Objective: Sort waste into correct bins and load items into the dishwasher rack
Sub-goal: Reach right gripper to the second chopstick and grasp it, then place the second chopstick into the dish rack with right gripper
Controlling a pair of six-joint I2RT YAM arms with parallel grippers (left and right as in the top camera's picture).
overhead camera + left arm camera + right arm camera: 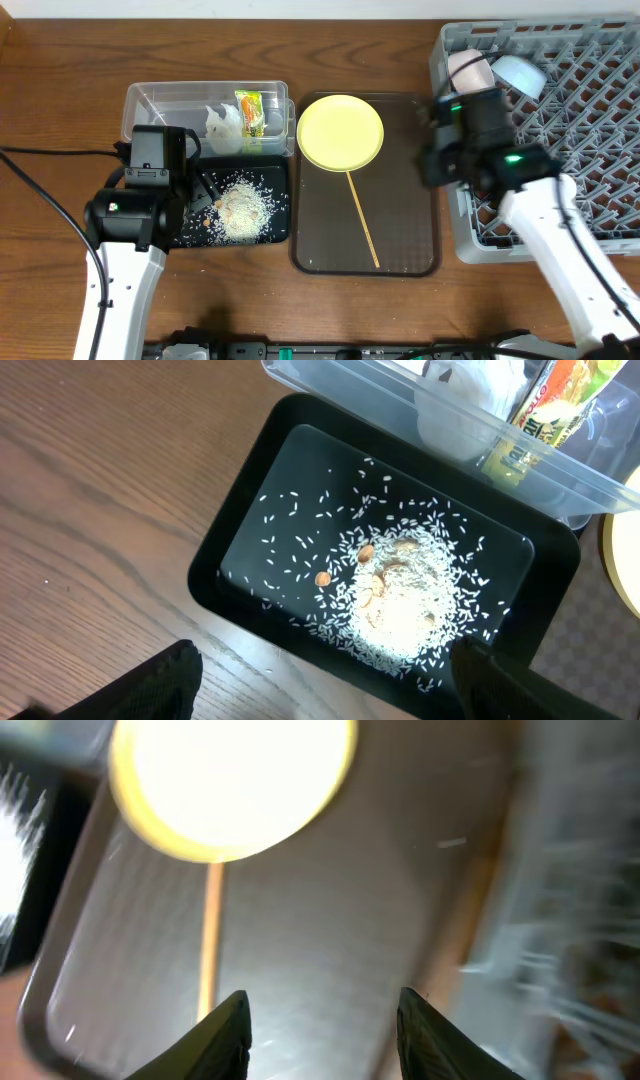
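The clear tub [160, 100] holds the white paper wad [225, 125] and the snack wrapper [250, 112]. The black tray [280, 228] next to it holds a heap of rice scraps [243, 208]. My left gripper [198, 190] hangs open and empty over that tray's left part; its wrist view shows the tray [250, 530], the rice [400, 595] and the open fingers [325, 695]. The yellow plate [340, 131] and one chopstick [363, 220] lie on the brown serving tray. My right gripper [436, 165] is open and empty [325, 1030] over that tray's right edge, beside the grey rack [580, 130]. Two pale dishes [520, 72] sit in the rack.
The brown serving tray [405, 230] lies between the black tray and the rack. The right wrist view is blurred; it shows the plate [235, 780], the chopstick [210, 935] and the rack [570, 920]. A black cable [40, 200] runs across the table at the left.
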